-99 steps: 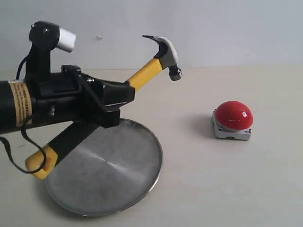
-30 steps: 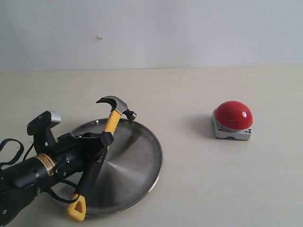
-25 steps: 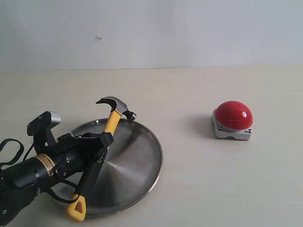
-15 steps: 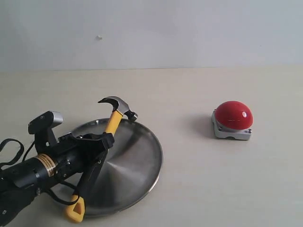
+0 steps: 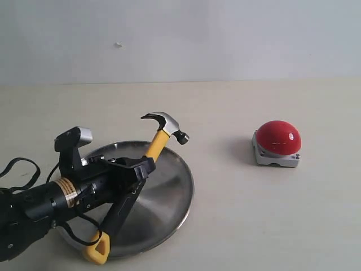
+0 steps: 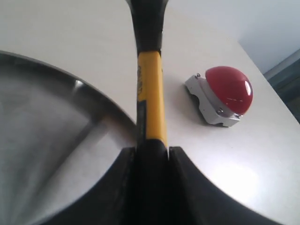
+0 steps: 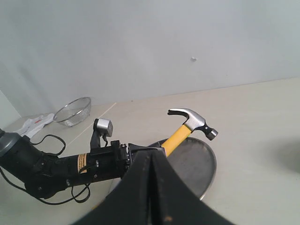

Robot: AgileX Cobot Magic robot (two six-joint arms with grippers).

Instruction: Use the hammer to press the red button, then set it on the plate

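My left gripper (image 5: 138,172) is shut on the hammer (image 5: 158,141), clamping the black part of its handle just above the plate (image 5: 169,195). The grey metal head (image 5: 168,125) points up and right past the plate's far rim; the yellow handle end (image 5: 97,253) hangs at the near rim. In the left wrist view the handle (image 6: 151,93) runs out from between the jaws. The red button (image 5: 277,138) sits on its grey base at the right, apart from the hammer, and shows as the red button (image 6: 229,89) in the left wrist view. My right gripper (image 7: 151,159) is shut and empty, away from the scene.
A wire mesh bowl (image 7: 72,110) and a white cloth (image 7: 35,123) lie far off in the right wrist view. A pale wall backs the beige table (image 5: 254,214).
The left arm came down from high above the plate, then shifted right and slightly up with the hammer in the last half second. The button has not moved.
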